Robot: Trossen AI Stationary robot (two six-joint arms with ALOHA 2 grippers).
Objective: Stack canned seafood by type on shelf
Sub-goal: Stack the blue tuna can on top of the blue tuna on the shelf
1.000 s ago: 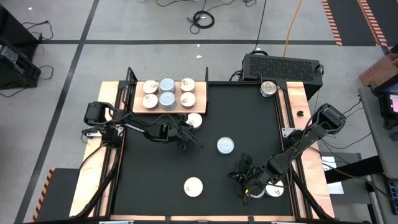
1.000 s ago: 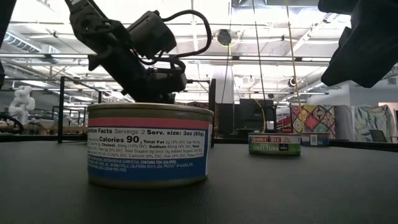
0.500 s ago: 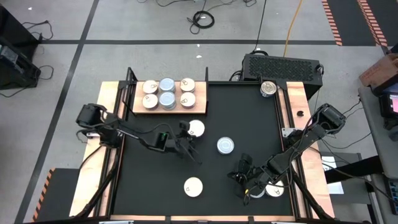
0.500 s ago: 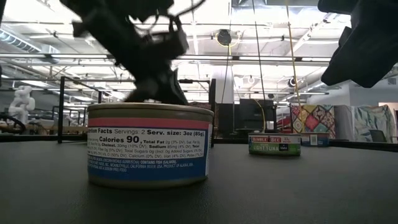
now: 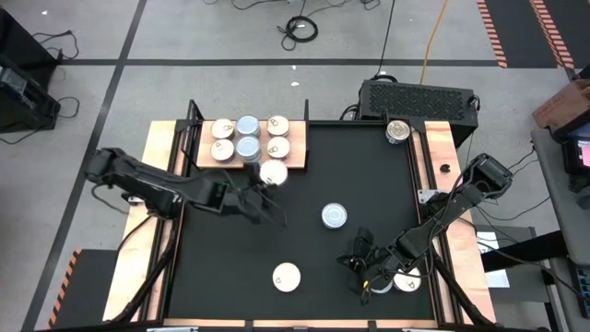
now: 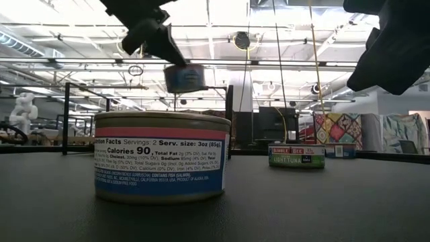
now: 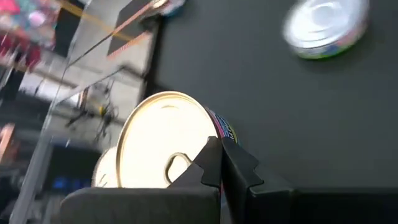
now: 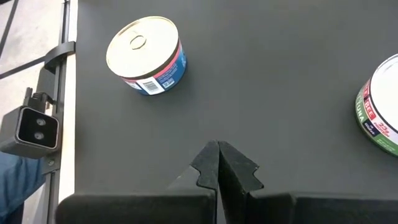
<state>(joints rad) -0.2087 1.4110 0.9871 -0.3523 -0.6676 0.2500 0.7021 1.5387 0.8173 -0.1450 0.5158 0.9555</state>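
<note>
My left gripper (image 5: 265, 181) is shut on a cream-topped can (image 5: 273, 172) with a pull tab. It holds the can in the air just off the near edge of the wooden shelf (image 5: 205, 159). Several cans (image 5: 247, 138) stand on the shelf in rows. On the black mat rest a blue-grey can (image 5: 334, 216), a cream-topped can (image 5: 287, 276) and a can (image 5: 407, 282) under my right arm. My right gripper (image 8: 218, 155) is shut and hangs over the mat's near right part, with nothing between its fingers. My left gripper holds the can at its rim (image 7: 210, 132), close to the pull tab (image 7: 176, 165); the fingers themselves hide the exact place of contact. The can (image 6: 185, 78) hangs clear of the mat, tilted, below and beside the fingers (image 6: 156, 42).
A further can (image 5: 397, 131) sits at the mat's far right corner. Wooden side strips (image 5: 437, 157) border the mat. In the low view a salmon can (image 6: 161, 156) stands close in front and a tuna can (image 6: 296, 155) farther back. Open mat lies between the loose cans.
My left gripper has gone up from the mat with the cream-topped can and has drawn back toward the shelf's near edge. The can, which stood on the mat beside the shelf, now hangs tilted and clear of it.
</note>
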